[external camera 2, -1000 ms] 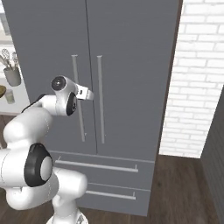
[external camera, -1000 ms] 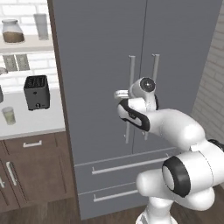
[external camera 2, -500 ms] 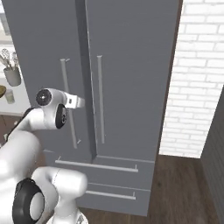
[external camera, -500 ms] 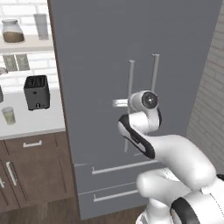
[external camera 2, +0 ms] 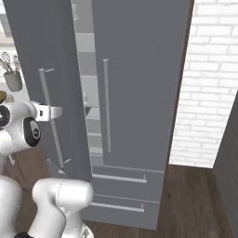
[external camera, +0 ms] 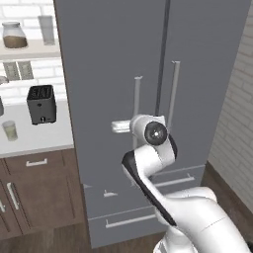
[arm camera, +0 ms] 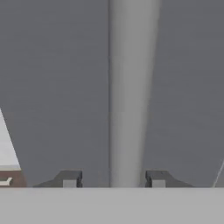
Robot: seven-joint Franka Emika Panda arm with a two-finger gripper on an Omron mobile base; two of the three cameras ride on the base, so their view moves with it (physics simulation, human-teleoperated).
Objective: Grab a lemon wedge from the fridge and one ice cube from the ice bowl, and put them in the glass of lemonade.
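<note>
Our pincer (arm camera: 113, 179) sits at the left door's bar handle (arm camera: 129, 92), and in the hand view we see its two dark fingertips (arm camera: 69, 178) standing apart on either side of that pale vertical bar, with a sliver of gap between each tip and the bar, so the jaws are parted and hold nothing. From the right base view we see the pincer (external camera 2: 52, 112) level with the middle of the same handle (external camera 2: 50, 116), reaching in from the left. The fridge (external camera 2: 139, 69) fills most of what we see: a tall matte grey body whose left door (external camera 2: 42, 46) is swung partly out, leaving a narrow opening through which pale shelf edges (external camera 2: 88, 93) show; we cannot make out what lies on them. The right door (external camera: 207, 74) is closed, with two drawers (external camera 2: 121, 190) below. To the left in the left base view, a white kitchen counter carries a black toaster (external camera: 41, 104) and a small clear glass of pale liquid (external camera: 9, 130), well apart from the fridge.
</note>
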